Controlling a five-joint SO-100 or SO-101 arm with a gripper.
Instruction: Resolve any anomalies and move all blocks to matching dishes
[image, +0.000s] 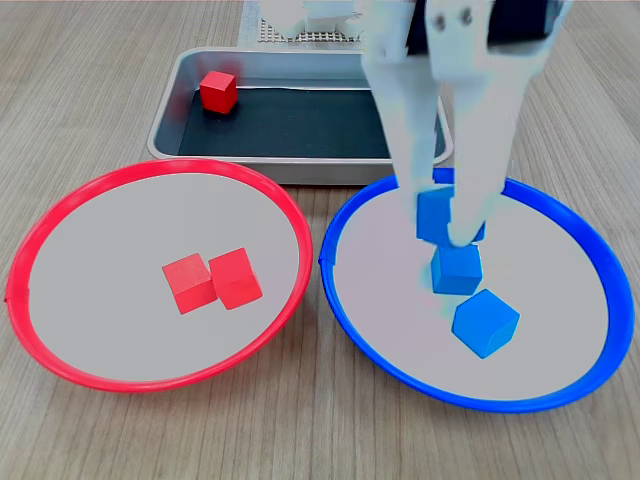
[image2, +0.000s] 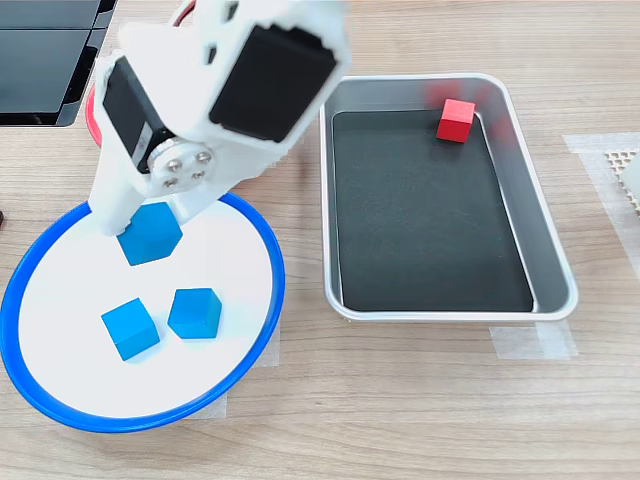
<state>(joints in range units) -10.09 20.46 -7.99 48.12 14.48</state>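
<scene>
Blue blocks: two lie in the blue-rimmed dish (image: 580, 235), a third (image: 436, 213) between the gripper's (image: 440, 225) closed-in jaws; one red block (image: 218, 91) remains in the tray (image: 165, 120).

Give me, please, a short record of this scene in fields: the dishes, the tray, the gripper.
red-rimmed dish: two red blocks, touching
blue-rimmed dish: three blue blocks; two lie free, one blue block between the fingers
silver tray: one red block near a corner
gripper: over the blue-rimmed dish, fingers around the blue block, which looks raised

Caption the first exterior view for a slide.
Gripper holds one of three blue blocks over the blue dish; one red block waits in the tray.
</scene>
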